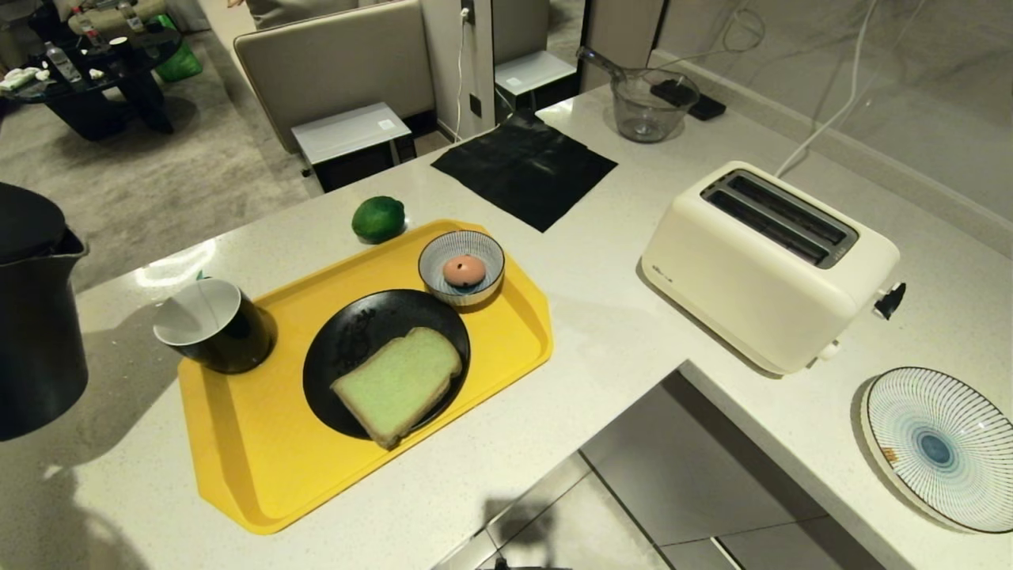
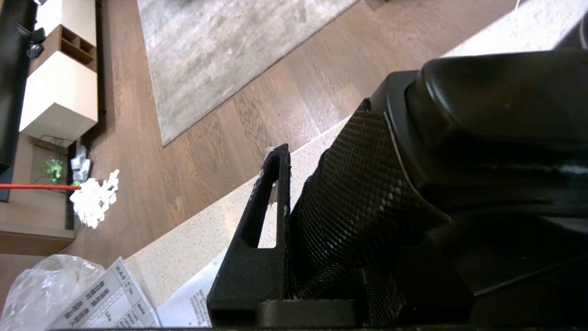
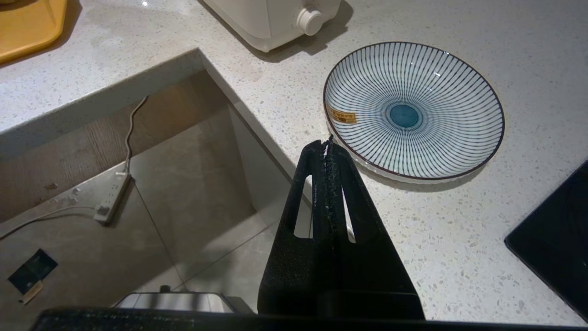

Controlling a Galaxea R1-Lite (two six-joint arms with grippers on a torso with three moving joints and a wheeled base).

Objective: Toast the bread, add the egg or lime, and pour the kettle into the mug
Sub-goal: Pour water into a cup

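The black kettle (image 1: 36, 317) is upright at the far left of the head view, left of the mug (image 1: 214, 324), and looks raised off the counter. My left gripper (image 2: 303, 184) is shut on the kettle's (image 2: 482, 115) textured handle (image 2: 363, 202); only one finger (image 2: 275, 184) shows. The mug stands on the yellow tray (image 1: 253, 475). The green bread (image 1: 398, 384) lies on a black plate (image 1: 348, 348). The pink egg (image 1: 464, 271) sits in a striped bowl (image 1: 443, 249). The lime (image 1: 378, 218) lies behind the tray. My right gripper (image 3: 327, 142) is shut and empty.
A cream toaster (image 1: 768, 261) stands on the right counter wing with its slots empty. A striped plate (image 1: 942, 447) lies near the right edge, beside my right gripper. A black cloth (image 1: 526, 166) and a glass measuring jug (image 1: 649, 107) are at the back.
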